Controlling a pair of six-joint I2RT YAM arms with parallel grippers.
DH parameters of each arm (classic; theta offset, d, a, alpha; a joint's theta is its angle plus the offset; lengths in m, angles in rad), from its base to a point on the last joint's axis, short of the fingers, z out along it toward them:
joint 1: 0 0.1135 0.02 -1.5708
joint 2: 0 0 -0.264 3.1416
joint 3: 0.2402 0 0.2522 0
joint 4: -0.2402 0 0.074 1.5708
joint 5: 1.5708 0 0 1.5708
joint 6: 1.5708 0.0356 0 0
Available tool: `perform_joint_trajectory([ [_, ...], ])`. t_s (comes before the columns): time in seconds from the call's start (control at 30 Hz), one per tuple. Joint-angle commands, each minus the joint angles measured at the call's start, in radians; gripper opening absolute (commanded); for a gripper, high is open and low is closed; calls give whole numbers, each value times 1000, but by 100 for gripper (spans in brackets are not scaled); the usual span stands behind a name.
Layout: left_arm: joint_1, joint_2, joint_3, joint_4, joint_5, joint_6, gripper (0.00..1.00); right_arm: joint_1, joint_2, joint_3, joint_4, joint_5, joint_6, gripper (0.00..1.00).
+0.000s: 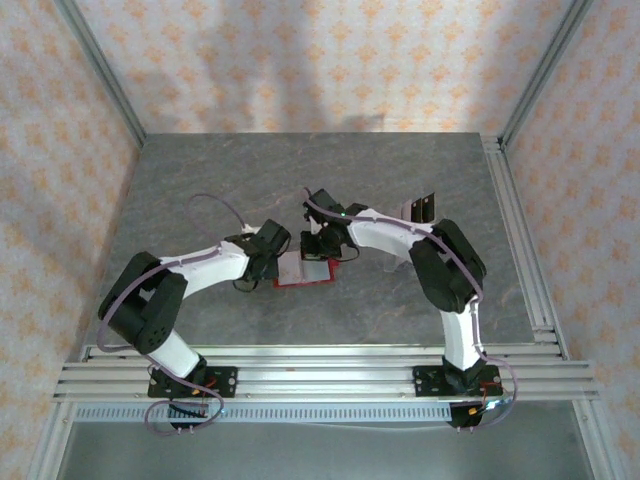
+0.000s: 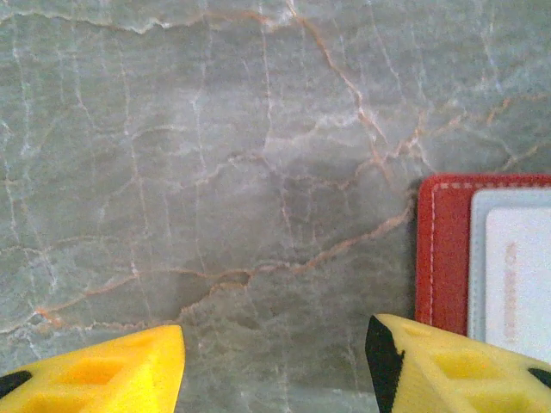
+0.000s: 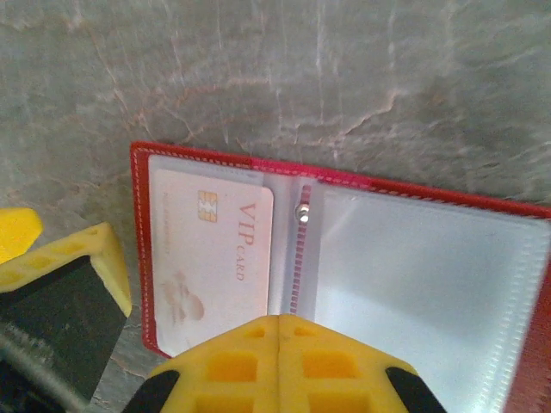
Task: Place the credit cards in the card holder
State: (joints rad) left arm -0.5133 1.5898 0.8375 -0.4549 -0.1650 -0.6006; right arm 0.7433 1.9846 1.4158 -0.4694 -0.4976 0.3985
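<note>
On the counter (image 1: pixel 200 190) the holder (image 1: pixel 303 272) is laid open at mid-frame, long axis left to right, with a pale card (image 3: pixel 211 258) pocketed. The dark cards (image 1: pixel 421 208) are seen to its upper right (nearer the right arm). The right hand (image 3: pixel 280 320) is closed and empty over the holder. The left hand (image 2: pixel 275 331) is parted over bare counter.

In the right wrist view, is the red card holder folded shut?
No, the card holder lies open on the table, showing a pale card marked VIP inside.
</note>
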Motion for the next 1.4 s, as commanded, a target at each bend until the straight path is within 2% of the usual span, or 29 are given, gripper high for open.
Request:
perform_joint_trajectory([
  [0.0,18,-2,17,26,-9,23,60,1,-10,32,-40,19,-13,0],
  [0.33,31,55,44,12,-21,27,59,21,70,66,-48,1,-19,0],
  [0.93,18,101,23,64,27,19,59,53,141,100,-63,-34,-27,0],
  [1.1,11,103,21,66,30,15,59,53,124,98,-69,-27,-30,0],
  [1.23,10,82,27,51,24,16,59,45,55,77,-60,-17,-17,0],
  [1.3,11,61,31,36,16,21,59,39,1,55,-53,-5,-8,3],
  [1.37,12,34,35,14,4,27,59,32,-54,25,-46,11,1,13],
])
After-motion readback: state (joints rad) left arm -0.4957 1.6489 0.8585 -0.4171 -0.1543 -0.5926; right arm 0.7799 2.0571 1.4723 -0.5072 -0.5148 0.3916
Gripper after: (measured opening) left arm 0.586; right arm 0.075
